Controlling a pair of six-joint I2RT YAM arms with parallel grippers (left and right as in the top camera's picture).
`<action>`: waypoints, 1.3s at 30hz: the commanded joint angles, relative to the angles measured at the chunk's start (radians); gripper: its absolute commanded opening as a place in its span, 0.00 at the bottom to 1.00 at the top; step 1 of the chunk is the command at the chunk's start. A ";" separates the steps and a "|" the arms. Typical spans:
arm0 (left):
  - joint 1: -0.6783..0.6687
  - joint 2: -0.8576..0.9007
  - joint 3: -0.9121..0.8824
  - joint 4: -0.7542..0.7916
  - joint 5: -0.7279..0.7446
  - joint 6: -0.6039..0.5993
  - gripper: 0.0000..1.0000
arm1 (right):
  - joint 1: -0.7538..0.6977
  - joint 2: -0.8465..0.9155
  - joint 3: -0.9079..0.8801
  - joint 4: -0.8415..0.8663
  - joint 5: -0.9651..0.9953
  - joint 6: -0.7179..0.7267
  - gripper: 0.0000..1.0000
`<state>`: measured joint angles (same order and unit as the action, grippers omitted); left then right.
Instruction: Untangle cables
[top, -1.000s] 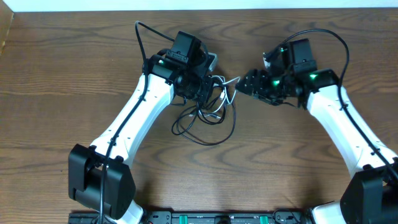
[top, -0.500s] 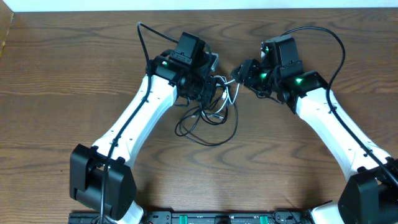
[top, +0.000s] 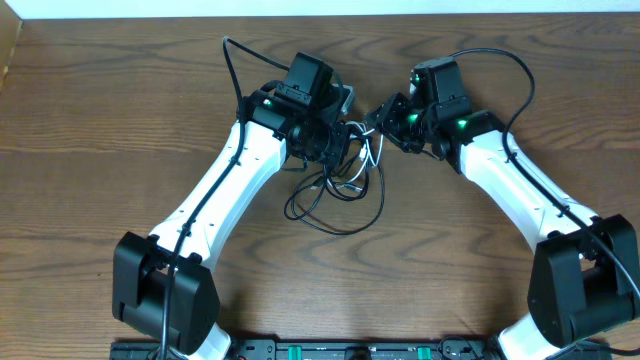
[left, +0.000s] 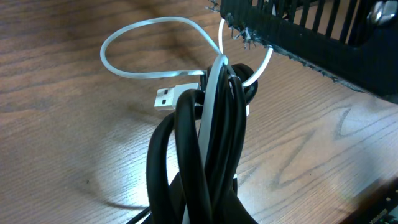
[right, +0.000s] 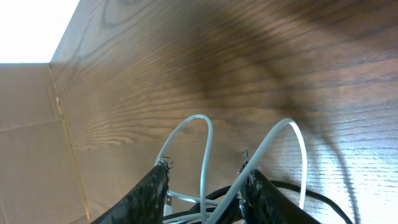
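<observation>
Brown wood-grain table (top: 100, 150) lies beneath the tangled cables (left: 205, 155).

No readable text, labels, brands, numbers or signs in any view.

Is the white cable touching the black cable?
Touching. The left wrist view shows the white cable threaded between strands of the black cable, pressed against them.

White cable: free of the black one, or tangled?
Tangled. In the left wrist view the white cable runs through the bunched black cable strands, its plug beside them.
</observation>
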<state>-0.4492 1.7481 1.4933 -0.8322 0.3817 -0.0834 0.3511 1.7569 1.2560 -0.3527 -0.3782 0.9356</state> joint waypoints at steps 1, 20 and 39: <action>-0.002 -0.001 0.016 0.005 -0.005 -0.039 0.08 | 0.009 0.006 0.005 0.010 -0.013 0.007 0.34; -0.002 -0.001 0.016 0.003 0.003 -0.252 0.08 | 0.008 0.063 0.005 0.284 -0.194 0.055 0.01; -0.001 -0.001 0.016 -0.019 -0.014 -0.250 0.24 | -0.239 -0.019 0.005 0.653 -0.606 0.214 0.01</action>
<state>-0.4488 1.7481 1.4933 -0.8406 0.3817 -0.3264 0.1253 1.7737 1.2537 0.3027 -0.9150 1.1442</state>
